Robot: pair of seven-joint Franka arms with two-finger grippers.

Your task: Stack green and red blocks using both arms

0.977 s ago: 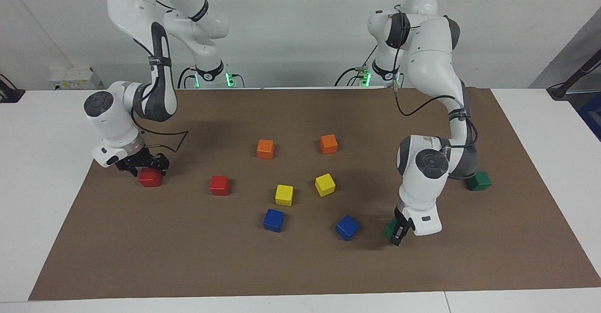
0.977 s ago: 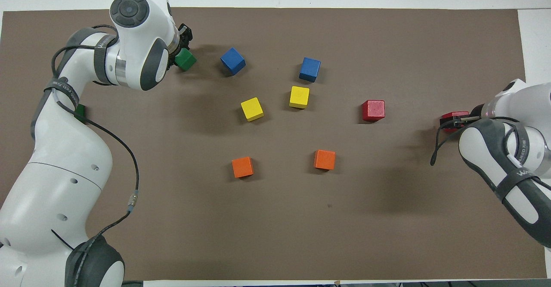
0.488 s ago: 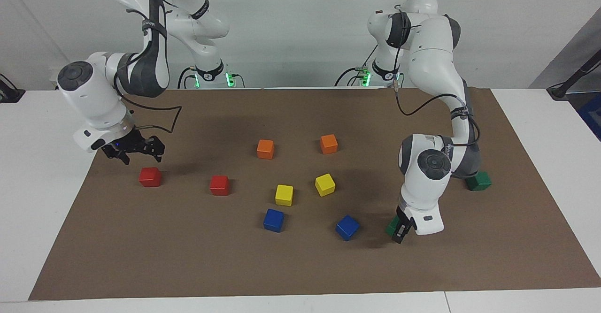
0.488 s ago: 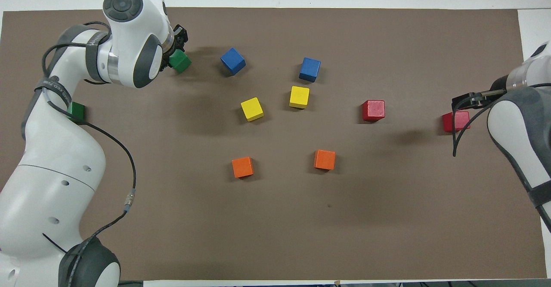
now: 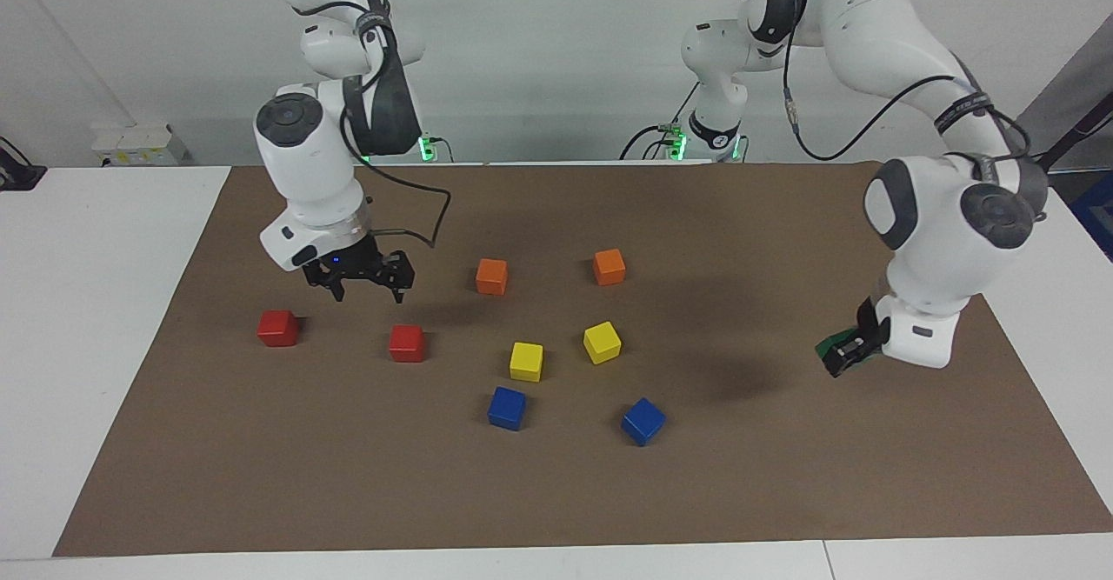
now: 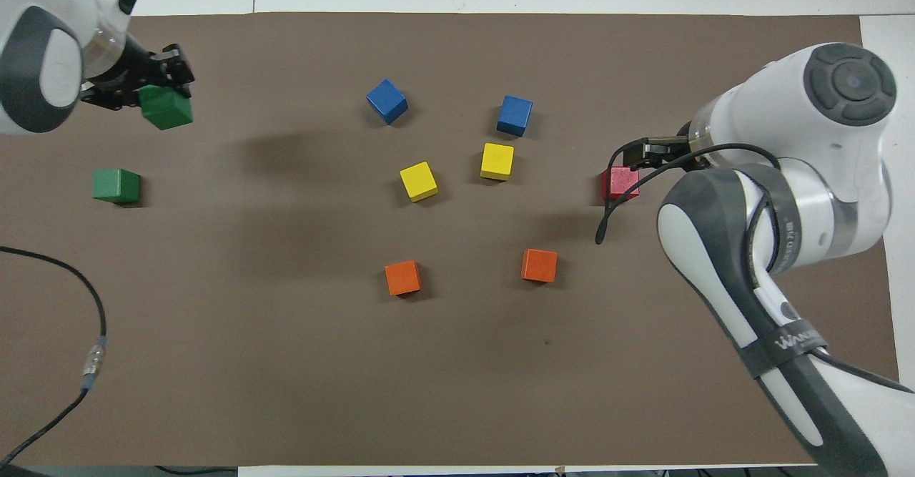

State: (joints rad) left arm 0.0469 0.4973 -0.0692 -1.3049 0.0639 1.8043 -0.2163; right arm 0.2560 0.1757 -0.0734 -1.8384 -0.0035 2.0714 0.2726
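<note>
My left gripper (image 5: pixel 845 352) is shut on a dark green block (image 6: pixel 166 107) and holds it in the air over the brown mat at the left arm's end. The second green block (image 6: pixel 114 185) rests on the mat close by; the left hand hides it in the facing view. My right gripper (image 5: pixel 361 283) is open and empty, raised above the mat beside a red block (image 5: pixel 406 343), which also shows in the overhead view (image 6: pixel 620 182). The other red block (image 5: pixel 277 328) lies toward the right arm's end; the right arm covers it in the overhead view.
Two orange cubes (image 5: pixel 491 276) (image 5: pixel 609 266), two yellow cubes (image 5: pixel 526 361) (image 5: pixel 602 342) and two blue cubes (image 5: pixel 506 408) (image 5: pixel 643 421) lie in the middle of the brown mat (image 5: pixel 556 493). White table (image 5: pixel 78 302) borders the mat.
My left gripper has lifted the green block and carried it toward the left arm's end. My right gripper has risen from the outer red block and moved toward the inner one.
</note>
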